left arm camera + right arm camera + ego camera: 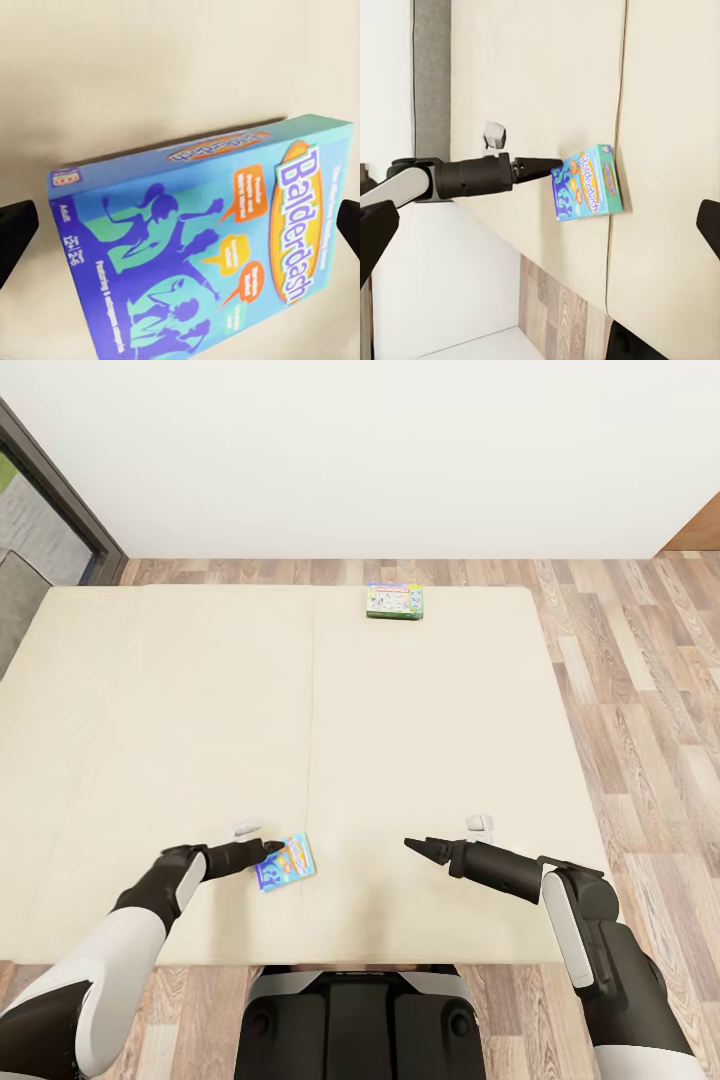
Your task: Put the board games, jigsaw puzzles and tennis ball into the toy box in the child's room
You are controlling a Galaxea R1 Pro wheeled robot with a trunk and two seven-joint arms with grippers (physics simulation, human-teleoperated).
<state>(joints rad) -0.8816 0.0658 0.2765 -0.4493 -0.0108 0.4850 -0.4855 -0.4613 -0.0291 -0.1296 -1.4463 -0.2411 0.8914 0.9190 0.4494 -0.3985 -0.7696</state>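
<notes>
On the beige mattress of the bed [430, 740], near its front edge, lies a blue board game [285, 863] with "Balderdash" lettering [225, 247]. My left gripper [272, 848] is open at the box's left side, its dark fingers [15, 232] spread either side of it. The right wrist view takes in that gripper [556, 162] meeting the box [587, 182]. A second board game [394, 601], green-edged, rests at the far edge of the bed. My right gripper [412, 845] hangs open and empty over the mattress, to the right of the blue box.
Wood plank floor [640, 690] runs along the bed's right side and far edge. A dark-framed window [50, 510] stands at the far left below a white wall [400, 450]. My base [355, 1020] is against the bed's near edge.
</notes>
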